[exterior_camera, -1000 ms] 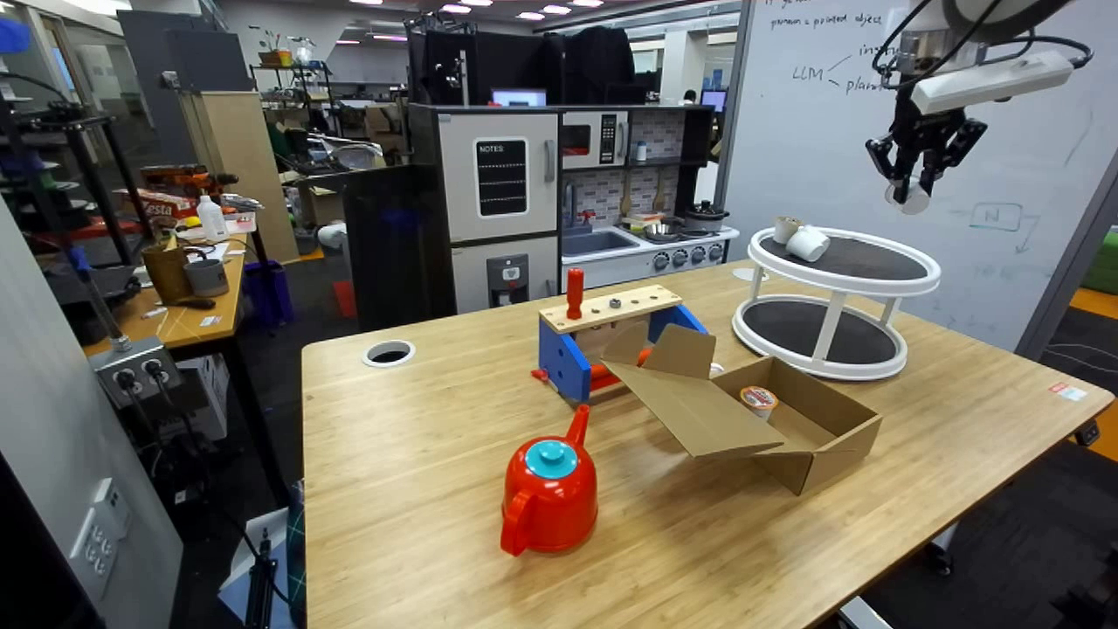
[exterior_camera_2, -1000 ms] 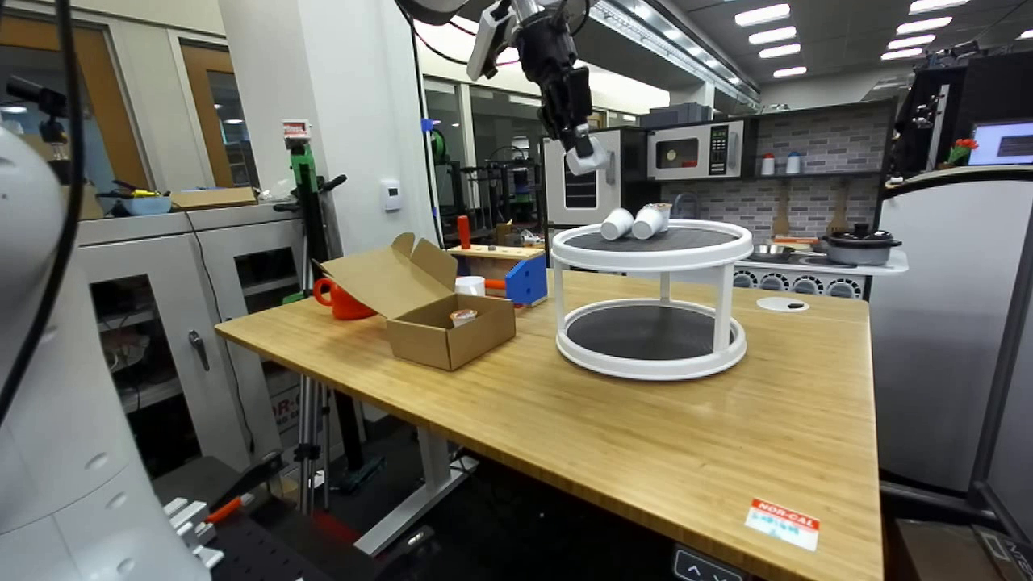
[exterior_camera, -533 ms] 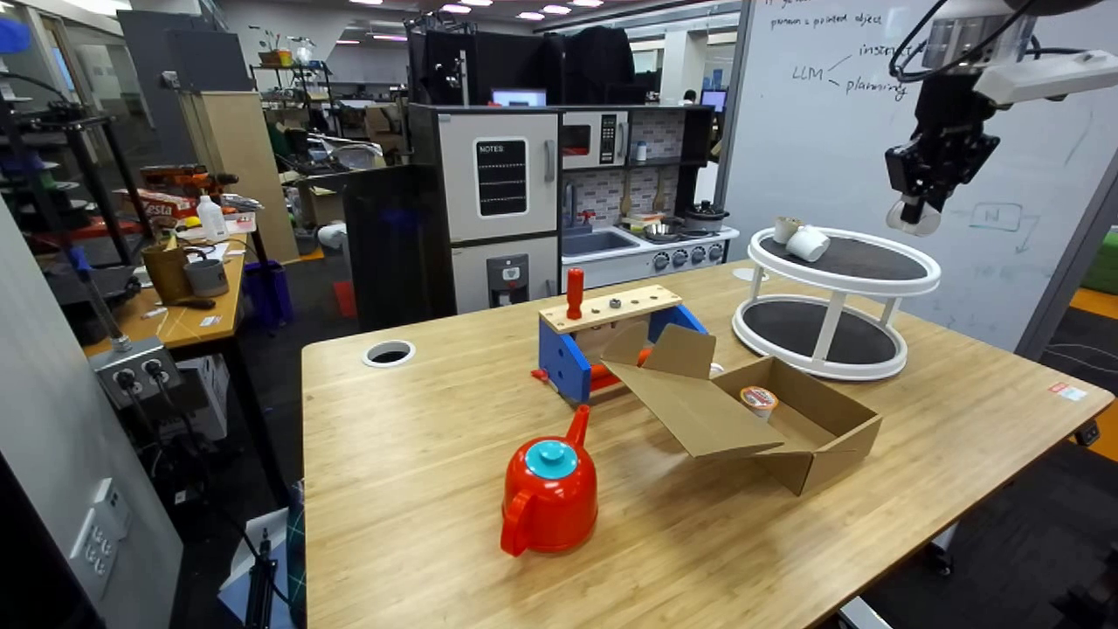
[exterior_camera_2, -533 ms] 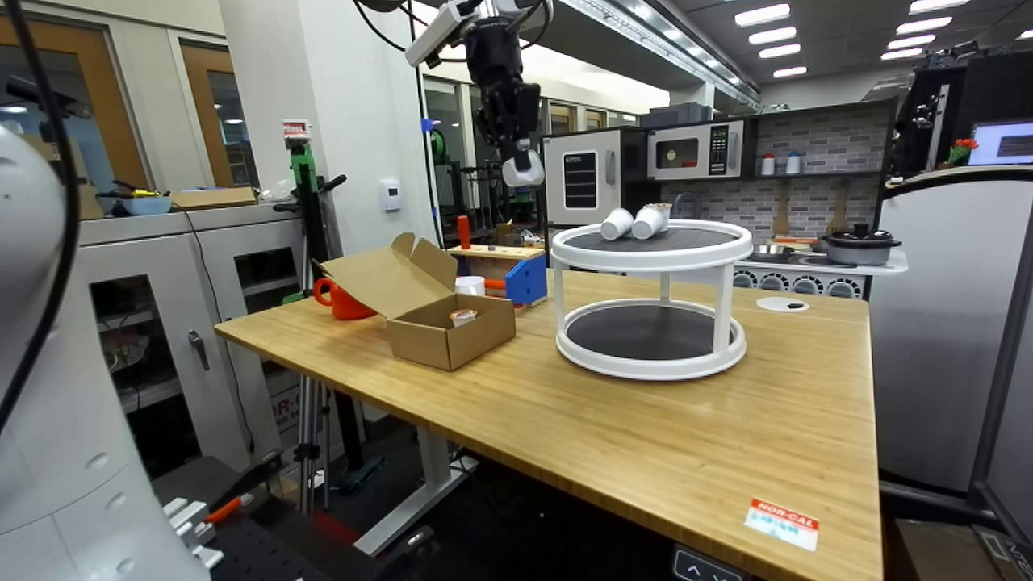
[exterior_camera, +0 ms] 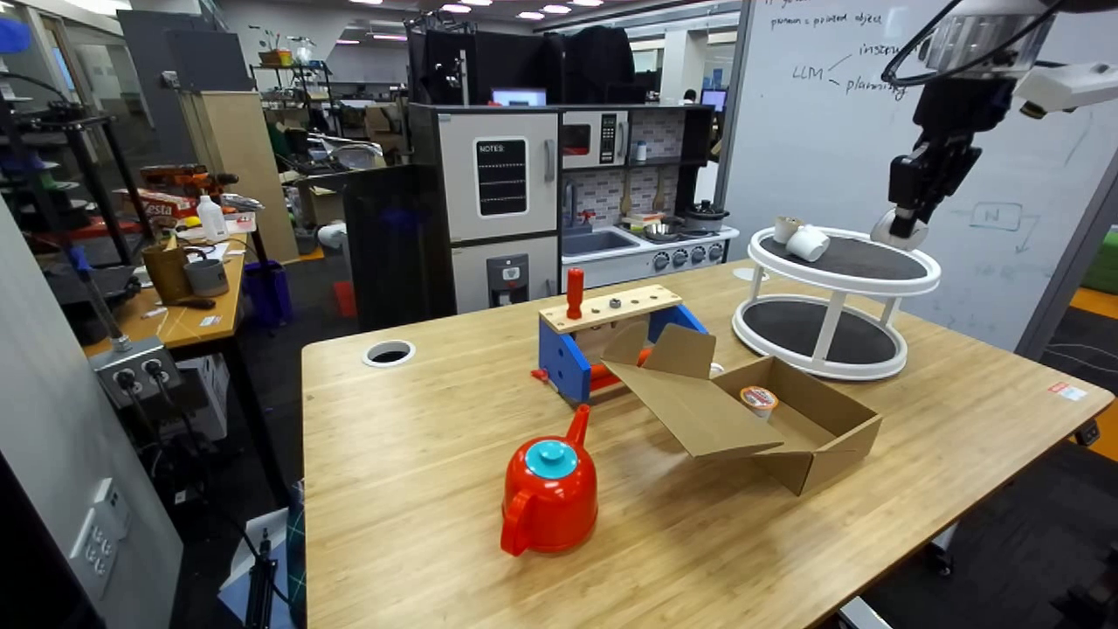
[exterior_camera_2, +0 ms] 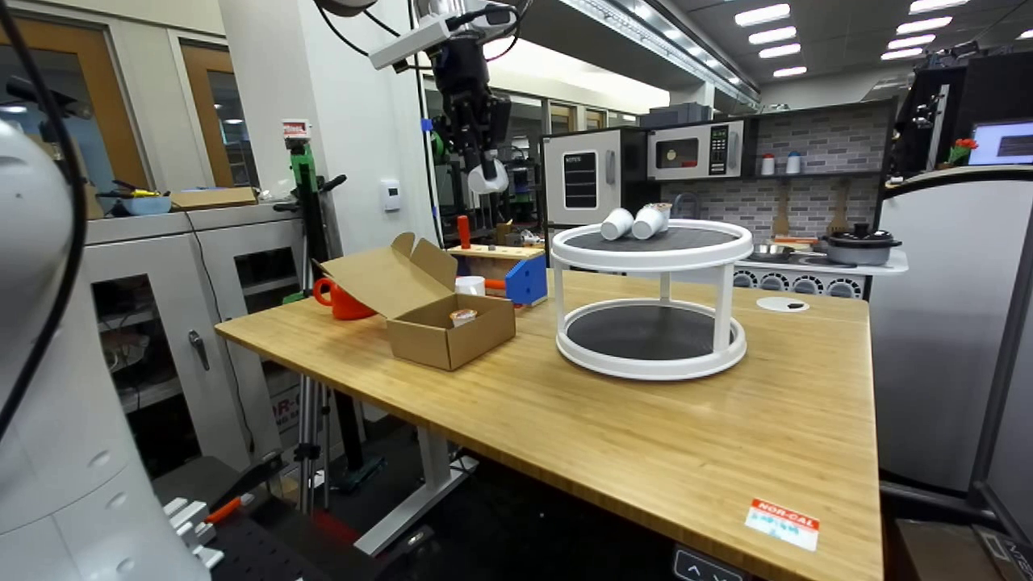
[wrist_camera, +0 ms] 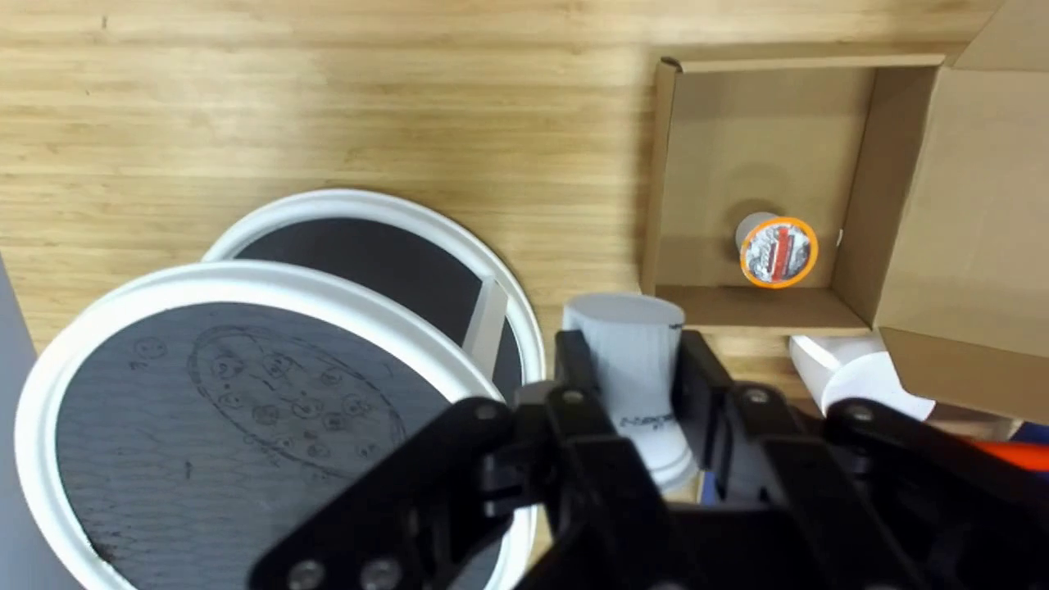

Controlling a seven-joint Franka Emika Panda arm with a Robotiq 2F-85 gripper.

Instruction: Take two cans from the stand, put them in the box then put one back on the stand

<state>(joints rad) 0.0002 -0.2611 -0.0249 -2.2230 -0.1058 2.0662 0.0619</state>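
At left in the wrist view stood the white round two-tier stand (wrist_camera: 205, 459). At centre, the black end effector (wrist_camera: 634, 357) had just swung away from it, clasping a small whitish cylindrical cup (wrist_camera: 633, 383) in mid-air, long axis running roughly up the view, base seemingly toward the top. At right, the shallow brown cardboard box (wrist_camera: 770, 139) held one orange-rimmed cup (wrist_camera: 777, 252); a second was probably on its way.

Cup (wrist_camera: 778, 252) in box (wrist_camera: 766, 147) (near stand (exterior_camera_2: 650, 260))
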